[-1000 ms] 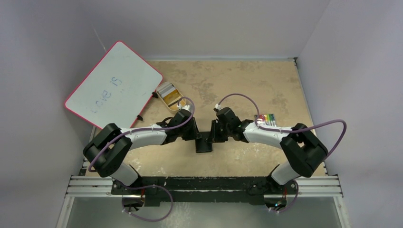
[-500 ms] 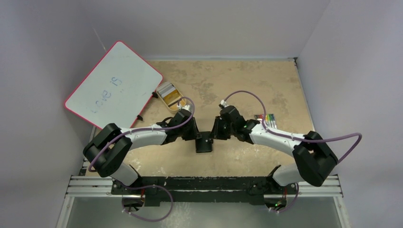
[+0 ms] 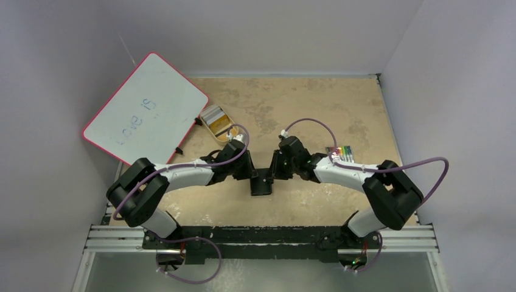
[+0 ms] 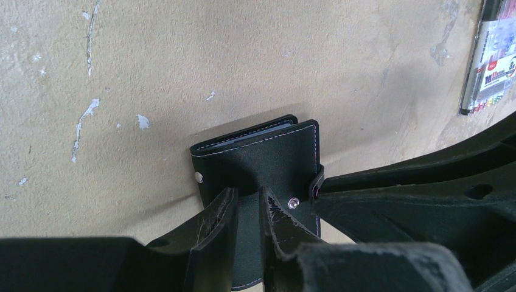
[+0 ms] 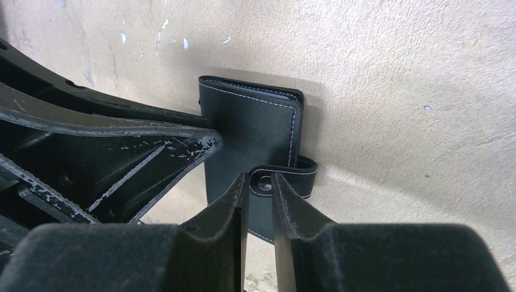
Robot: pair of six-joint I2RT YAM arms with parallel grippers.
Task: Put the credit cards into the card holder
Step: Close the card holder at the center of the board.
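Open narrowly at the bottom of the left wrist view, the left claw [image 4: 246, 196] rests on the cover of the card holder [image 4: 268, 155], frame centre. The right claw [image 5: 260, 180] sits narrow around the snap tab [image 5: 296, 172]; whether it grips I cannot tell. The holder looks light and floppy; its stitched edge probably gives the firmest hold. Cards show in the box beside the whiteboard. At upper right lies a pen pack [image 4: 491, 61].

Pale grey walls [image 3: 274, 30] box me in on three sides — my table [image 3: 304, 103] is a mottled, scuffed tan board.
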